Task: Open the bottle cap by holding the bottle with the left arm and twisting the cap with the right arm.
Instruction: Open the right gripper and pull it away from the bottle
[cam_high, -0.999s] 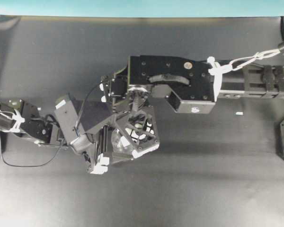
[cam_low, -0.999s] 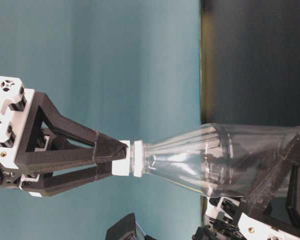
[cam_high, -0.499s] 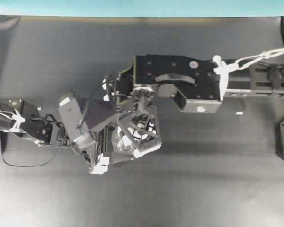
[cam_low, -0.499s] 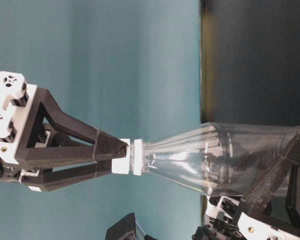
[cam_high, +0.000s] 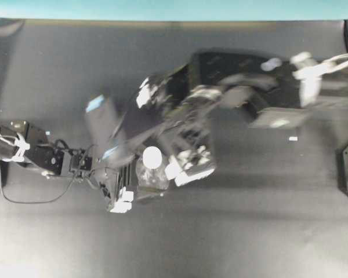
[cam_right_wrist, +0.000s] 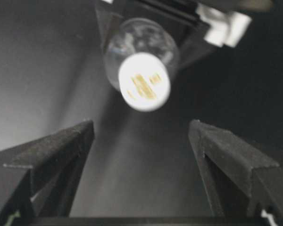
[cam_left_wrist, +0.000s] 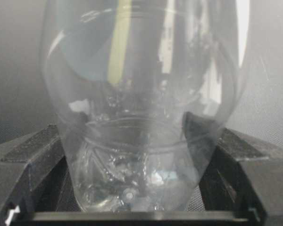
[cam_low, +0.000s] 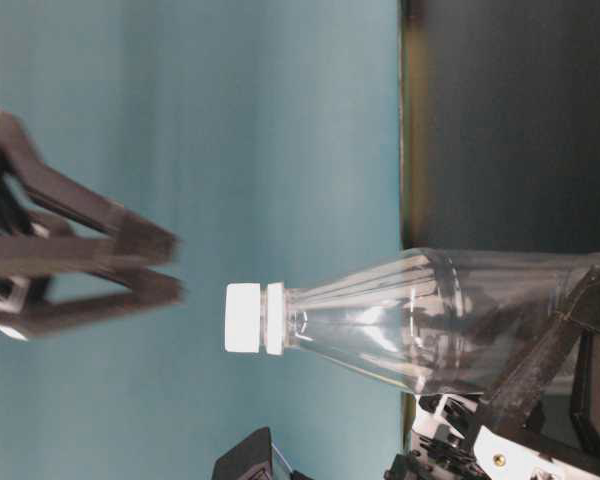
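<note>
Surface: you have a dark grey tabletop [cam_high: 58, 231] with a teal wall behind it.
Left arm [cam_high: 40, 159]: on your left in the overhead view, it reaches in low from the edge.
Left gripper [cam_high: 127, 184]: its jaws clasp the lower body of the bottle [cam_low: 420, 315], one black finger on each side.
Bottle cap [cam_low: 244, 318]: you see it white and seated on the neck, with nothing touching it.
Right gripper [cam_right_wrist: 140, 136]: its jaws are spread wide, clear of the cap, holding nothing.
Right arm [cam_high: 243, 87]: blurred, above the bottle.
White scrap [cam_high: 293, 138]: on the table at your right.
</note>
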